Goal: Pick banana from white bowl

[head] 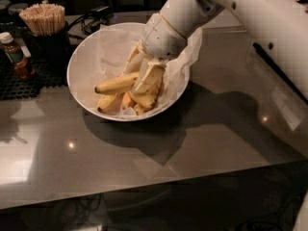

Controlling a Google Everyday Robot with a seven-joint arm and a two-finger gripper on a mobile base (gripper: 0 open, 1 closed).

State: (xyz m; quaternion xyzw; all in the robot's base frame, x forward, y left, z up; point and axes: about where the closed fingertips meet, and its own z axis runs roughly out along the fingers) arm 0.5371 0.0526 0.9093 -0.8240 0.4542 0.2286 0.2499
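Observation:
The white bowl (pixel 78 61), lined with crinkled white paper (pixel 191 56), sits tilted on the dark tabletop at upper centre. My gripper (pixel 147 79) reaches down into it from the upper right. Its pale fingers (pixel 150 73) are closed on the right end of the banana (pixel 115 84). The banana lies nearly level, raised above the others, with its dark tip pointing left. Shorter yellow bananas (pixel 144 99) lie under and beside the gripper at the bowl's bottom. The arm's wrist hides the bowl's far right side.
A dark cup of wooden sticks (pixel 42 19) and a small brown sauce bottle (pixel 14 57) stand on a black mat (pixel 26 83) left of the bowl. Cables (pixel 96 13) lie behind it. The glossy table's front edge (pixel 144 189) runs across the lower frame.

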